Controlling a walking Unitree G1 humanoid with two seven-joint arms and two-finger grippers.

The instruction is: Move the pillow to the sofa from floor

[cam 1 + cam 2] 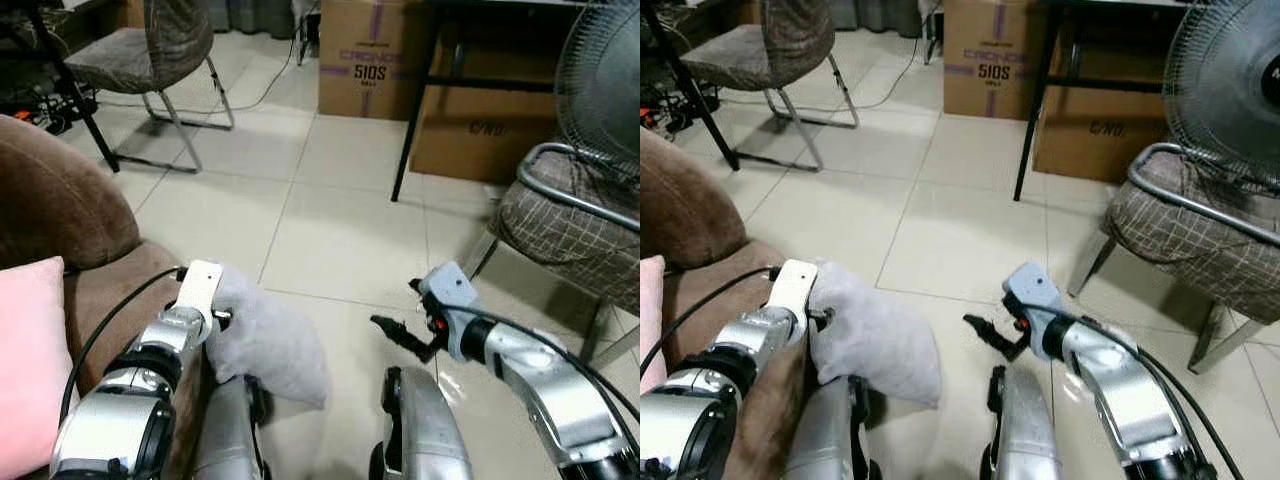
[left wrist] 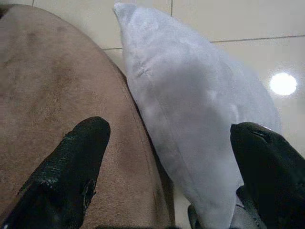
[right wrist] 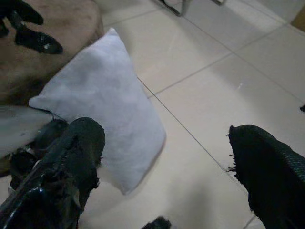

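A soft white rectangular pillow (image 1: 268,340) leans against the brown fabric sofa (image 2: 57,95); left gripper (image 2: 176,167) and right gripper (image 3: 167,186) hover spread, empty.

Pillow (image 1: 268,340) showing pale grey-white, plain, no pattern. Sofa (image 1: 60,215) reading brown, seat edge lighter tan in the left wrist view. Cushion (image 1: 28,360) on it showing soft pink. Floor (image 1: 350,230) showing cream tiles with thin dark grout lines. Both arms showing silver; left end effector (image 2: 167,171) and right end effector (image 1: 395,332) fingers showing black. Chair (image 1: 570,225) at right wearing brown-grey check with light lines. Cardboard box (image 1: 365,55) showing tan with purple print.
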